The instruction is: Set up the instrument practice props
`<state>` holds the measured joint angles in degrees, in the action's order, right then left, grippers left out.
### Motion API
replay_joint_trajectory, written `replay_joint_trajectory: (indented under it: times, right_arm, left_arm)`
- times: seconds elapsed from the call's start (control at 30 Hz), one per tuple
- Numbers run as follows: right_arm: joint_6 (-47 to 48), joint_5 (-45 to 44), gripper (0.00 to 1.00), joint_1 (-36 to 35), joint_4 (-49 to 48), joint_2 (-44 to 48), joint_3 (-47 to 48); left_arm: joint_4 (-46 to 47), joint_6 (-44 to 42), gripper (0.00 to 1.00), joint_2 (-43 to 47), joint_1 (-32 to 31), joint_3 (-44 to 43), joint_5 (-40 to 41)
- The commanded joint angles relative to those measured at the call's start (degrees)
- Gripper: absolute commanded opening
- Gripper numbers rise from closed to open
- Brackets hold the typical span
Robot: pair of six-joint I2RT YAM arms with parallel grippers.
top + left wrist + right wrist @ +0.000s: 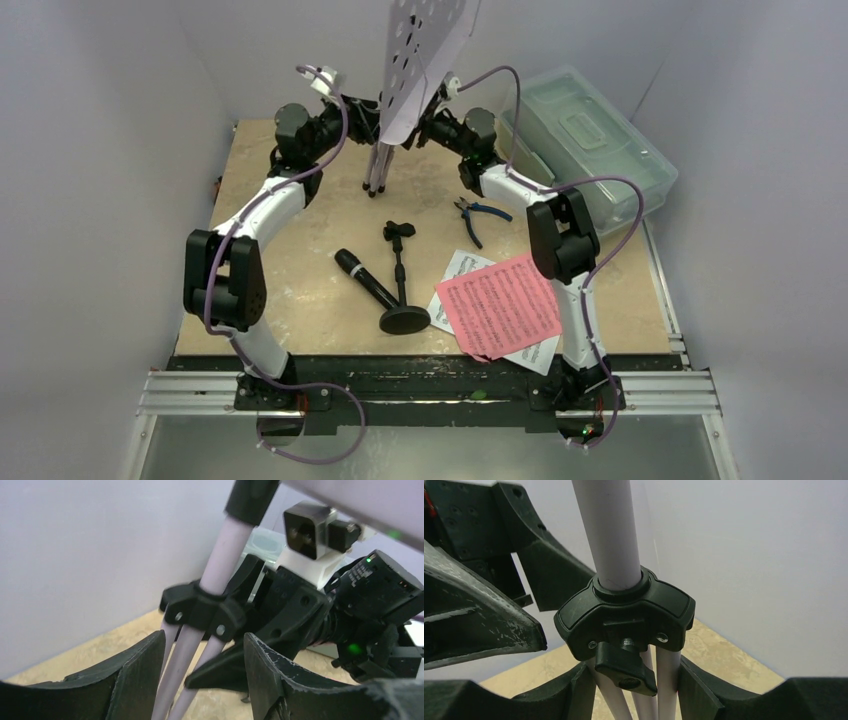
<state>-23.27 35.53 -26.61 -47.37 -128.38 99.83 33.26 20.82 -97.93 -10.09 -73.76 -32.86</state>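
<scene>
The lavender music stand (378,160) stands upright at the back centre, its legs folded together and its hole-punched tray (425,45) on top. My right gripper (417,124) is shut on the folded legs (624,700) just under the black leg hub (624,612); both fingers press the tubes. My left gripper (362,110) is open around the same legs (185,670) from the other side, with a gap at its right finger (270,680). The black microphone (364,279) lies mid-table beside the short black mic stand (403,300). Pink sheet (497,305) lies on white sheets (463,268).
Blue-handled pliers (478,216) lie right of centre. A clear lidded plastic box (585,140) sits at the back right, behind the right arm. White walls close in at the back and both sides.
</scene>
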Motion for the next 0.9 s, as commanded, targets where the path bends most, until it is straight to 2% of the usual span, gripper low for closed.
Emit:
replay_joint_trajectory:
  times: [0.0, 0.3, 0.5, 0.57, 0.87]
  right_arm:
    - [0.1, 2.1, 0.0, -2.4, 4.0, 1.2, 3.2]
    - [5.2, -0.7, 0.0, -3.3, 10.5, 2.8, 5.2]
    - [5.9, -1.8, 0.0, -3.5, 12.7, 3.6, 5.9]
    - [6.6, -2.2, 0.0, -3.6, 13.7, 3.9, 5.9]
    - [12.6, -5.8, 0.0, -4.6, 20.3, 7.1, 6.4]
  left_arm:
    - [7.7, -3.5, 0.57, -0.4, -1.3, -5.2, 1.8]
    - [5.5, -8.8, 0.54, -2.1, -3.2, -9.8, 6.1]
    - [7.4, -10.5, 0.35, -4.0, -4.6, -10.5, 5.7]
    - [7.7, -10.5, 0.32, -4.4, -4.8, -11.0, 5.6]
    - [3.6, -14.0, 0.33, -4.9, -5.5, -13.9, 7.6]
